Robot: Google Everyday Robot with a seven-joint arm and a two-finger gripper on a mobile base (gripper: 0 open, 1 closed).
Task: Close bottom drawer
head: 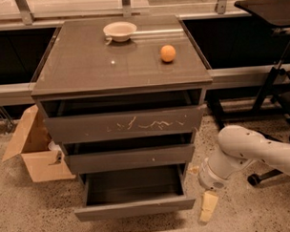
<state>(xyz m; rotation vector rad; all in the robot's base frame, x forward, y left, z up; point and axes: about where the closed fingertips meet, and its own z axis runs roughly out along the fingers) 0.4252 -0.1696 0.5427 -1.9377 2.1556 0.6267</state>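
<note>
The bottom drawer point(135, 207) is the lowest of three dark grey-brown drawers. It stands pulled out, and its dark box interior shows from above. Its plain flat front faces me near the floor. My gripper point(208, 207) hangs from the white arm point(242, 155) just right of the drawer's front right corner, low over the floor. It points down and is apart from the drawer front.
The cabinet top point(86, 67) carries a white bowl point(120, 31) and an orange point(168, 53). An open cardboard box point(35, 146) stands on the floor at the left. A black chair base point(273, 92) is at the right. The floor is speckled.
</note>
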